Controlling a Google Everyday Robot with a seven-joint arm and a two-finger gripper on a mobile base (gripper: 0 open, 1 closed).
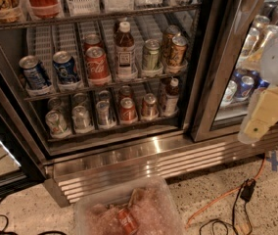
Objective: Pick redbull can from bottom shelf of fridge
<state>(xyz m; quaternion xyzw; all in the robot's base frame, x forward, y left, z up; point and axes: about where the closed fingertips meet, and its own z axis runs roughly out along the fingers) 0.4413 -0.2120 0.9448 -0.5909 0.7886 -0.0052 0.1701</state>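
While the gripper (262, 119) is held right of the fridge (205, 58), it is open and empty.
The redbull can (103, 113) is seen upright on the bottom shelf (139, 123), beside a red cola can (127, 110).

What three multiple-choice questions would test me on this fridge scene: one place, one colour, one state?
1. Where is the gripper relative to the fridge? A) inside it B) outside, to its right C) beneath it
2. What colour is the can just right of the redbull can on the bottom shelf? A) green B) red C) black
3. The redbull can is: A) gripped B) toppled C) upright on the shelf
1B: the gripper hangs before the neighbouring glass door. 2B: a red cola can stands there. 3C: it stands in its lane, untouched.
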